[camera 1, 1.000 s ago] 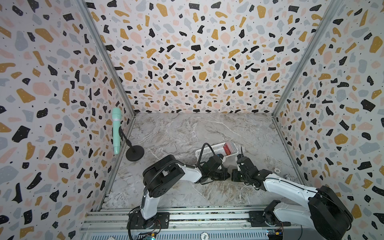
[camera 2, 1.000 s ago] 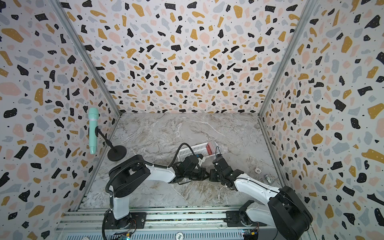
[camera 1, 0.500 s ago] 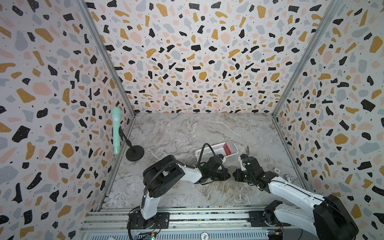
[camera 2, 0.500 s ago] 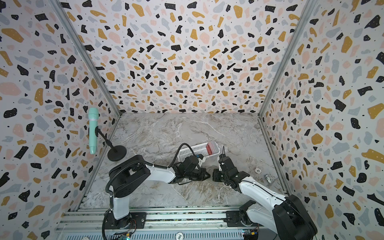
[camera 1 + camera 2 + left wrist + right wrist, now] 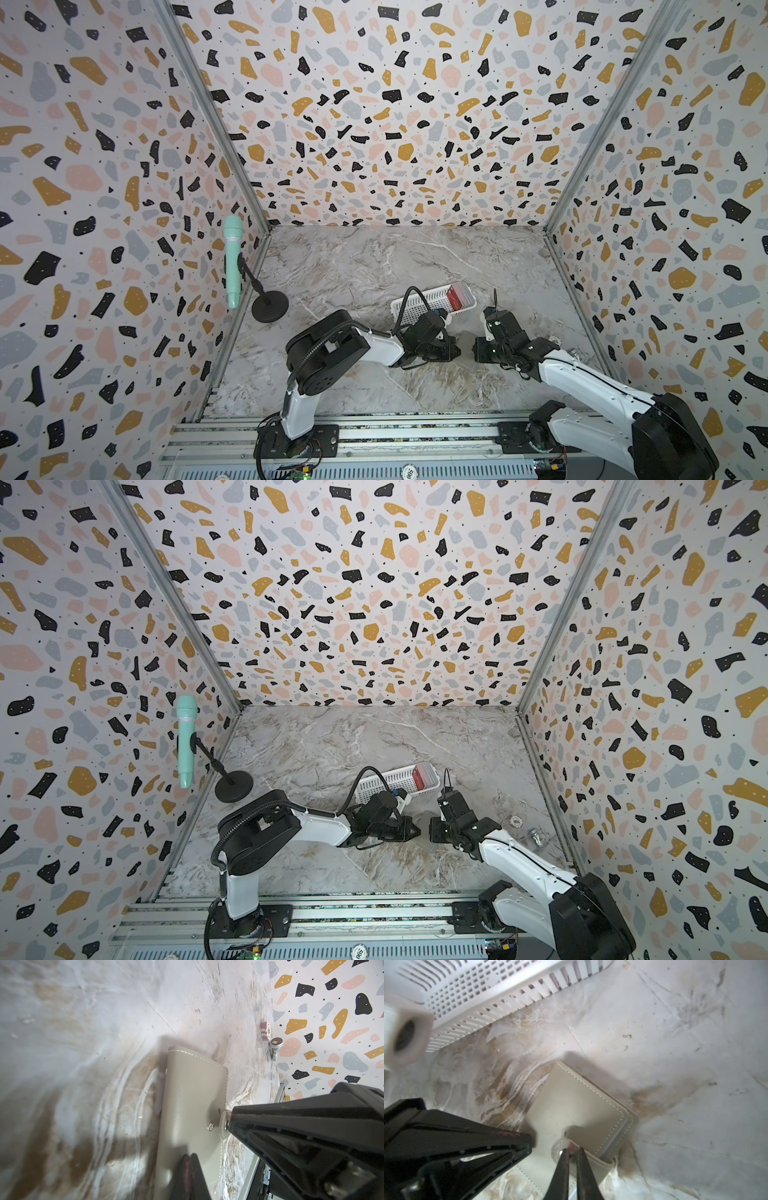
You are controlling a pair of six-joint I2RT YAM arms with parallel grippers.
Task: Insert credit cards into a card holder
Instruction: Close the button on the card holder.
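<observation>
The grey-taupe card holder (image 5: 191, 1095) lies flat and closed on the marble floor between my two grippers. In both top views the arms mostly hide it. My left gripper (image 5: 190, 1156) is shut with nothing between its fingers, its tip resting on the card holder's cover. My right gripper (image 5: 572, 1150) is shut on the card holder's snap tab (image 5: 559, 1149) at the edge of the card holder (image 5: 577, 1105). Red credit cards (image 5: 459, 296) stand in one end of the white basket. In a top view the left gripper (image 5: 456, 353) and right gripper (image 5: 477, 354) face each other.
The white perforated basket (image 5: 415, 305) stands just behind the grippers, with its wall (image 5: 483, 1001) close to the right wrist. A poker chip (image 5: 516, 821) and a metal bolt (image 5: 535, 836) lie near the right wall. A mint microphone (image 5: 232, 262) on a black stand is at the left wall.
My right gripper has drawn back to the right, away from the left gripper, and now pinches the snap tab. The left arm has stayed in place.
</observation>
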